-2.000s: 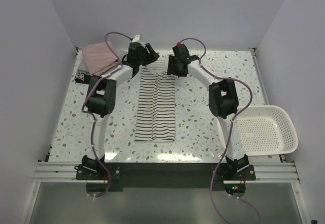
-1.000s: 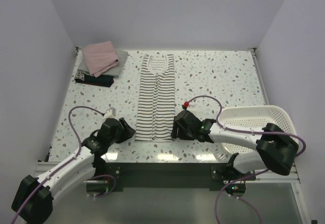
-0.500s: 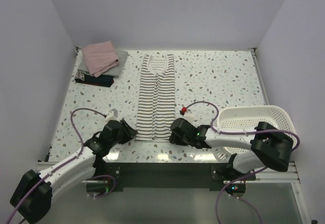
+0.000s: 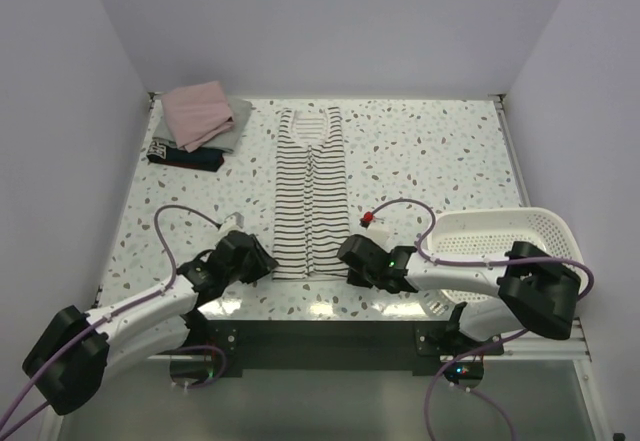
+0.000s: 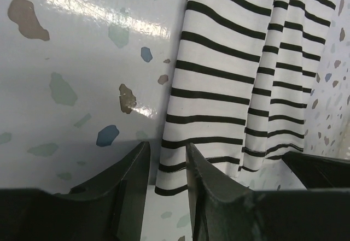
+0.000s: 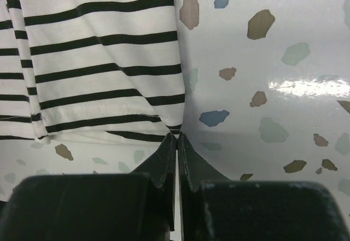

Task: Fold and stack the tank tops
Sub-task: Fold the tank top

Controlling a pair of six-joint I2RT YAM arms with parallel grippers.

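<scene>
In the middle of the speckled table, laid flat as one long narrow strip: the striped tank top, with neck end at the far side and hem close to the near edge.

At the near right corner of this hem: the right gripper, fingers pressed together and pinching the very tip of the cloth. In the right wrist view, hem corner drawn to a small point between the two tips.

At the near left corner: the left gripper, fingers a little spread, one on each side of the hem corner. Not closed on it, with a thin line of bare table showing beside the cloth.

At the far left corner, well apart, a small pile: pink tank top uppermost, grey-green tank top under it, dark navy tank top lowest, sticking out toward the near side.

At the right edge, beside the right arm: the white basket.
</scene>
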